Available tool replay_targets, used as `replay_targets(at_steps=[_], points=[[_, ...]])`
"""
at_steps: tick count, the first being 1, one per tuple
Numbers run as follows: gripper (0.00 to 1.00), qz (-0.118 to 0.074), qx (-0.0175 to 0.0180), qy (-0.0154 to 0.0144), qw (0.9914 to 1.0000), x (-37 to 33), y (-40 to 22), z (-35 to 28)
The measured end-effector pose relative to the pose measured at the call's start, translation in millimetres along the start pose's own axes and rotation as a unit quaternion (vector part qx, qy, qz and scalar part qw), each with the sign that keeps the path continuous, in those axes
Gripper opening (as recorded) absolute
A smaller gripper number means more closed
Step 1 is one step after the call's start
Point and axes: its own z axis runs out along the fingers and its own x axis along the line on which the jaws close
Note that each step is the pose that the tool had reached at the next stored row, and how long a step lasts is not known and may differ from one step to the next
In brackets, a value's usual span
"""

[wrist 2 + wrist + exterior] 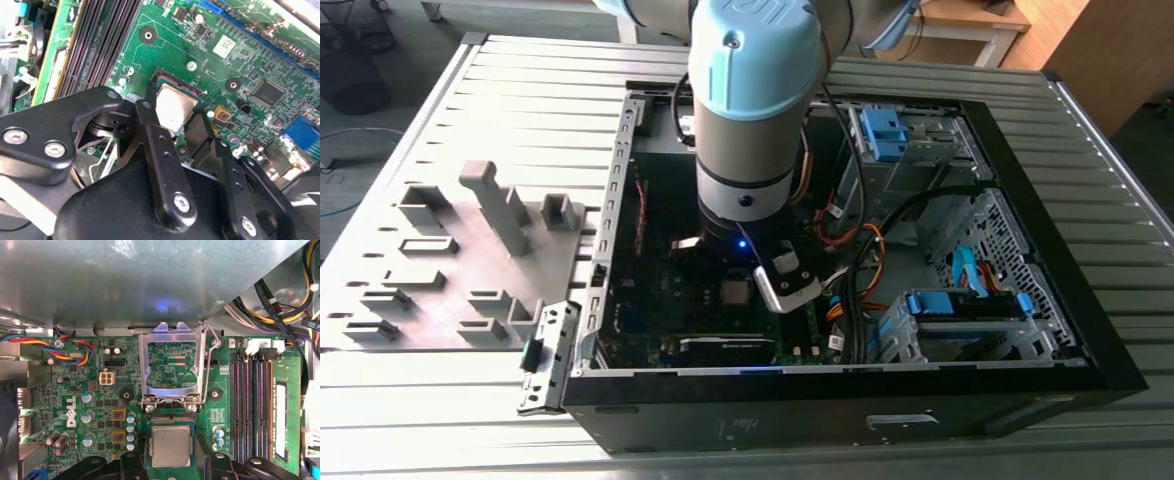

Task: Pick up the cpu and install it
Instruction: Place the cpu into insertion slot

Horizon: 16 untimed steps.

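Observation:
The cpu (171,446), a small square chip with a silvery-grey top, is held between my gripper's fingers at the motherboard socket (161,78), below the raised metal load plate (172,367). My gripper (172,462) hangs right over the chip, with its black links on two opposite sides of it. In the second wrist view the cpu (174,106) shows between the gripper's fingers. In the exterior view the gripper (781,290) is low inside the open computer case (1067,385), over the board.
Memory slots (252,407) run beside the socket. A bundle of coloured cables (60,347) crosses the board. Drive cages with blue clips (967,305) fill the case on the exterior view's right. A grey fixture plate (447,265) lies outside the case.

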Motion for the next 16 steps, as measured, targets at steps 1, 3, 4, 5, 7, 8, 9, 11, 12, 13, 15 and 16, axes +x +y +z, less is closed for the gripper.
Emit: replay_targets(at_steps=[1,3,4,5,7,8,9,11,12,13,15,16], points=[[0.47,0.000,0.0001,0.0001,1.00000,0.1,-0.1,0.6],[0.47,0.000,0.0002,0.0001,1.00000,0.1,-0.1,0.6],[0.47,0.000,0.0002,0.0001,1.00000,0.1,-0.1,0.7],[0.47,0.000,0.0001,0.0000,1.00000,0.0,-0.1,0.8],[0.47,0.000,0.0000,0.0000,1.00000,0.0,-0.9,1.0],[0.47,0.000,0.0001,0.0000,1.00000,0.0,-0.9,1.0],[0.47,0.000,0.0002,0.0001,1.00000,0.0,-1.0,1.1],[0.47,0.000,0.0000,0.0000,1.00000,-0.6,-0.9,2.2],[0.47,0.000,0.0001,0.0001,1.00000,-0.6,-0.9,2.3],[0.47,0.000,0.0000,0.0000,1.00000,-0.6,-0.6,2.5],[0.47,0.000,-0.0001,0.0000,1.00000,-0.6,0.1,2.8],[0.47,0.000,-0.0001,0.0001,1.00000,-0.6,0.2,2.9]])
